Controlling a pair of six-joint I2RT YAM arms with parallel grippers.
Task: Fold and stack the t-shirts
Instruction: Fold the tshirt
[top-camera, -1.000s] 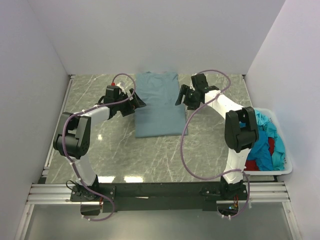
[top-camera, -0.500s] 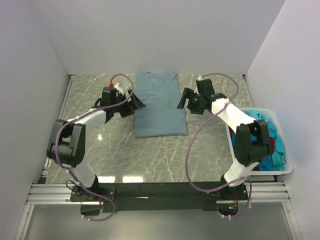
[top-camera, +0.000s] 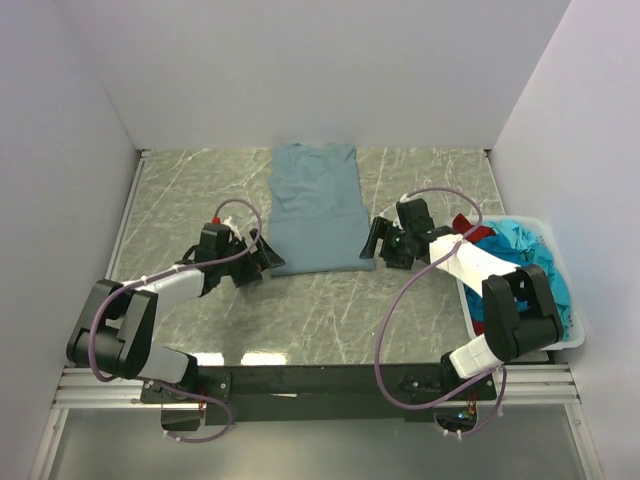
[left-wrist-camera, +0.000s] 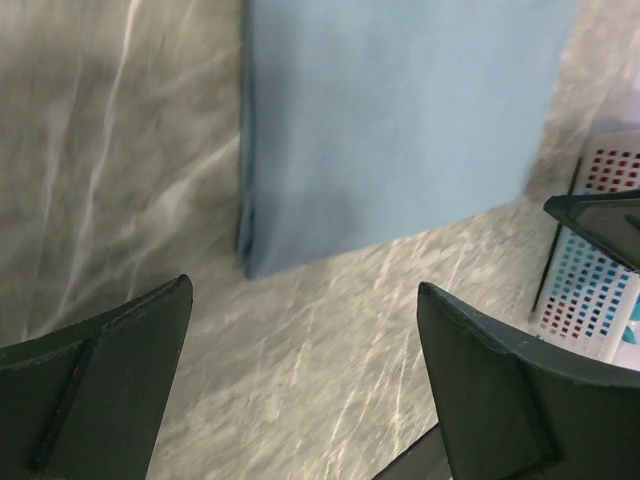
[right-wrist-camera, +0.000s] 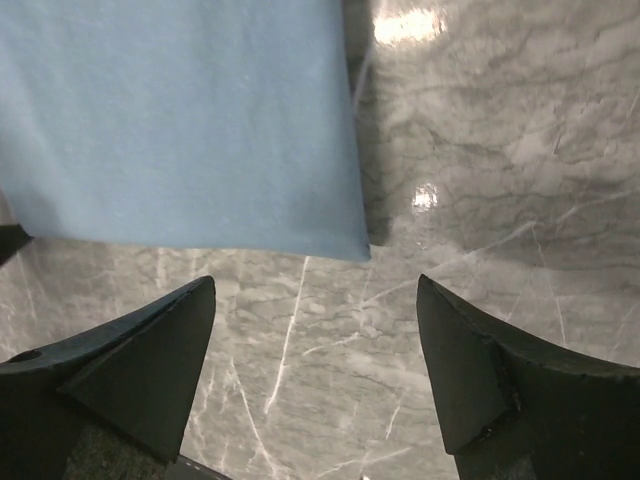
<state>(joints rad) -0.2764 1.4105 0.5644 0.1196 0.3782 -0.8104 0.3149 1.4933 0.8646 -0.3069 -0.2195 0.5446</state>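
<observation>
Both arms have drawn back toward 6 o'clock since a second ago and now lie low, forearms stretched over the surface (top-camera: 200, 190). The grey-blue t-shirt (top-camera: 318, 205) lies flat at the middle, folded to a narrow strip, long axis from 12 to 6 o'clock; which end holds the neck is unclear. The left claw (top-camera: 270, 256) and right claw (top-camera: 373, 243) gape wide, empty, just beside its 7 and 5 o'clock corners. Turquoise t-shirts (top-camera: 530, 240) and a dark red t-shirt (top-camera: 465, 224) sit in the white bin (top-camera: 570, 343) at 3 o'clock.
</observation>
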